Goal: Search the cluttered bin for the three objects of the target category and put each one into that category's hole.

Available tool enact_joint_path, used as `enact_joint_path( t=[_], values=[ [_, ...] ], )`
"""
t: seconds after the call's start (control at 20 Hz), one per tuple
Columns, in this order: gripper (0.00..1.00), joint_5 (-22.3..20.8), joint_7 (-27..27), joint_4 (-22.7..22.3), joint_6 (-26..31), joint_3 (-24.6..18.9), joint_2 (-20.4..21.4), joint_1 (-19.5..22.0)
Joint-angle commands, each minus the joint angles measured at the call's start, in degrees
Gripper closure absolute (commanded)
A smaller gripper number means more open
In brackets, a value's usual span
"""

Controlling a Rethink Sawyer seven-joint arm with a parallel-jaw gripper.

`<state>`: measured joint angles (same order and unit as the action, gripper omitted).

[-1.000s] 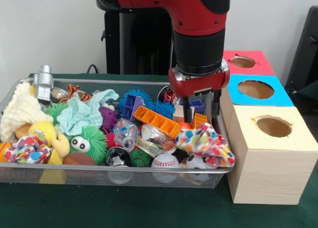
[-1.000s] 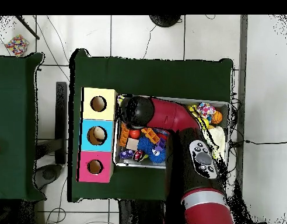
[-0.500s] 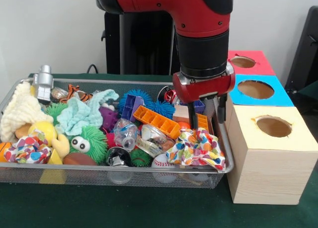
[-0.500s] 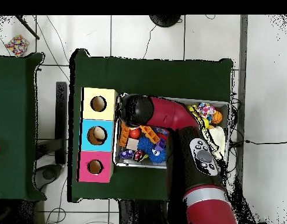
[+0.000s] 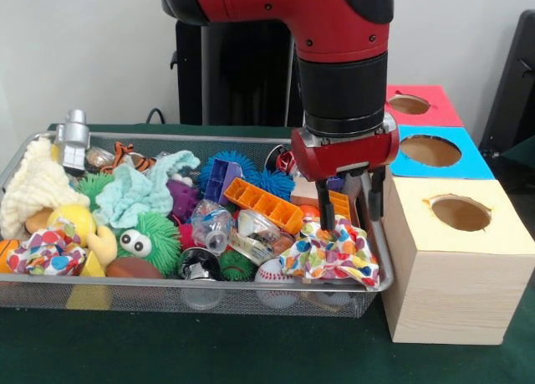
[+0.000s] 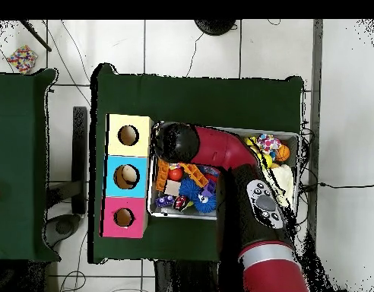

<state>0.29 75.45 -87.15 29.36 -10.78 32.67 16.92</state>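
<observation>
The wire mesh bin [image 5: 209,287] is full of toys. One dotted paper wad [image 5: 333,253] lies in its front right corner, next to the yellow-topped box. My gripper [image 5: 349,210] hangs open right over that wad, one fingertip [image 5: 327,223] at its top edge and the other beside the bin's right wall. A second dotted wad [image 5: 46,251] lies at the front left and also shows in the overhead view [image 6: 266,143]. A third wad shows on the floor in the overhead view. The hole [image 5: 460,212] in the yellow top is empty; it also shows from above [image 6: 128,135]. From above, my arm [image 6: 209,148] hides the gripper.
Blue-topped [image 5: 430,151] and red-topped [image 5: 410,104] boxes stand behind the yellow one. An orange block [image 5: 264,204], a baseball [image 5: 277,272], a green fuzzy toy [image 5: 146,242] and a mint cloth [image 5: 138,190] crowd the bin. A cream cloth [image 5: 33,187] lies at the left.
My gripper has come forward and a little right, to stand over the right dotted wad. The wad has spread and shifted slightly left.
</observation>
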Motion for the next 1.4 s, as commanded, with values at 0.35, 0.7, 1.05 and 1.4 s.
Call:
enact_joint_path(
  t=[0.35,0.7,1.05,1.4],
  values=[
    [0.0,-3.8,4.8,0.1,1.2,0.9,-4.0,-0.2],
    [0.0,-8.5,1.7,1.5,-0.6,3.5,-5.2,-1.0],
    [0.0,-12.7,1.7,1.6,-3.4,2.4,-6.3,0.2],
    [0.0,-11.9,4.3,-1.5,-9.3,-3.0,-7.8,3.7]
  ],
)
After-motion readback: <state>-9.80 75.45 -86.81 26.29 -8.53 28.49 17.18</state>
